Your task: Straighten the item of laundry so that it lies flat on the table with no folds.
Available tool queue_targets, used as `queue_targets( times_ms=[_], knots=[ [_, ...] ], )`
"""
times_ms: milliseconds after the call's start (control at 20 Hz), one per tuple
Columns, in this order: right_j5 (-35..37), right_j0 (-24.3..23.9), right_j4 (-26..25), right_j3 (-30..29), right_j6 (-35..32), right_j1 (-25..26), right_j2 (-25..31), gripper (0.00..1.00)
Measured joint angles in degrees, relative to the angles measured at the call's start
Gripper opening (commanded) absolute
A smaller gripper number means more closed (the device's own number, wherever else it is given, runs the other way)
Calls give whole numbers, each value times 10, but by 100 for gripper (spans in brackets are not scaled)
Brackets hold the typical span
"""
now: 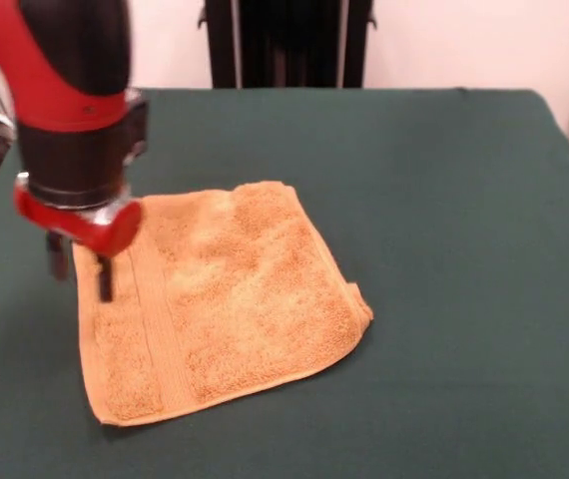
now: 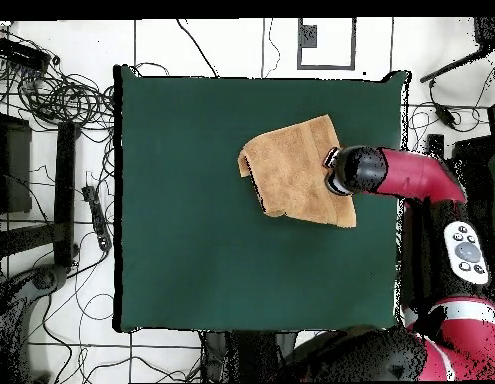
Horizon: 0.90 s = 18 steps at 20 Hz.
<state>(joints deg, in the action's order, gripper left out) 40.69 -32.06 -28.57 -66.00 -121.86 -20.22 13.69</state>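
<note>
The orange-tan towel [image 1: 220, 299] lies nearly flat on the green desk [image 1: 444, 200], one corner doubled under. The end effector [image 1: 81, 271] hovers with fingers apart at its banded edge. Dragging carelessly from there could bunch the cloth into new folds.

Towel [image 1: 235, 299] orange-tan terry, flat woven border band along one side. Table [image 1: 444, 220] plain dark green cloth. Arm [image 2: 406, 175] red with black sections.
</note>
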Motion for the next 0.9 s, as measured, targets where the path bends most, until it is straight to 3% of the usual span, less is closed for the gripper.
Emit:
queue_targets(
  times_ms=[250,900],
  knots=[
    [0,-38,-12,51,3,52,16,100],
    [68,-129,36,65,69,73,116,100]
  ],
)
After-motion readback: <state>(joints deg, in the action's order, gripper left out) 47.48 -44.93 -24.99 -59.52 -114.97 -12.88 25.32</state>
